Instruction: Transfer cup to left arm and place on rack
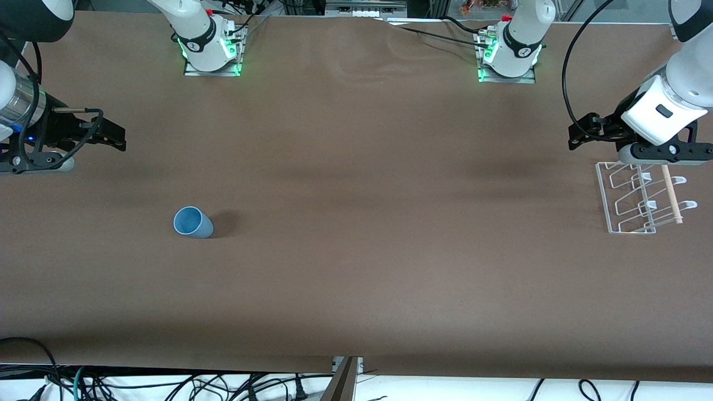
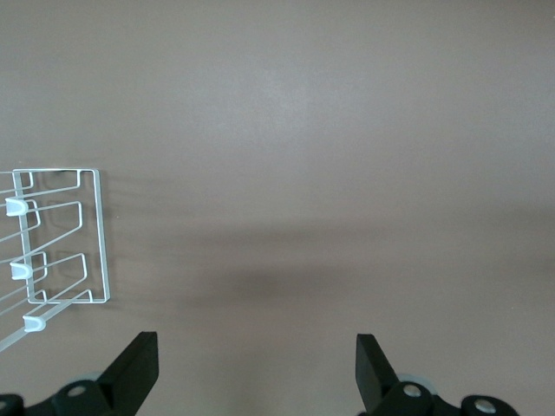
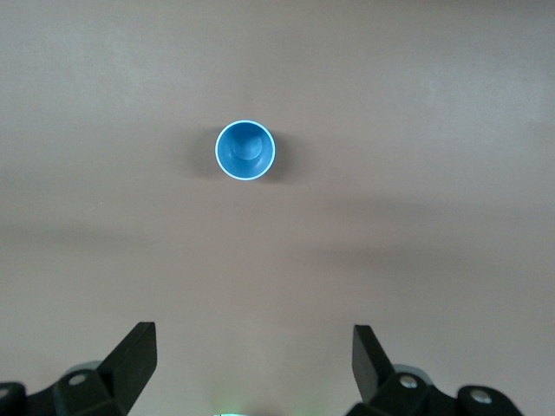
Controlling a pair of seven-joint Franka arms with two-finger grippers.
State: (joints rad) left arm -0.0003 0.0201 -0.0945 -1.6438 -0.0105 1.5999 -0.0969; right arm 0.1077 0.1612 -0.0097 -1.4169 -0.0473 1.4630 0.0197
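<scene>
The light-blue cup (image 1: 192,222) stands upright, mouth up, on the brown table toward the right arm's end. The right wrist view shows it from above (image 3: 245,150), well apart from the fingers. My right gripper (image 1: 111,136) is open and empty, up over the bare table at that end, not touching the cup. The white wire rack (image 1: 640,197) with its wooden dowel (image 1: 671,195) sits at the left arm's end; part of it shows in the left wrist view (image 2: 61,238). My left gripper (image 1: 582,133) is open and empty, over the table beside the rack.
The two arm bases (image 1: 209,47) (image 1: 509,53) with green lights stand along the table's edge farthest from the front camera. Loose cables (image 1: 167,384) lie below the edge nearest the camera. The brown cloth (image 1: 390,223) between cup and rack is bare.
</scene>
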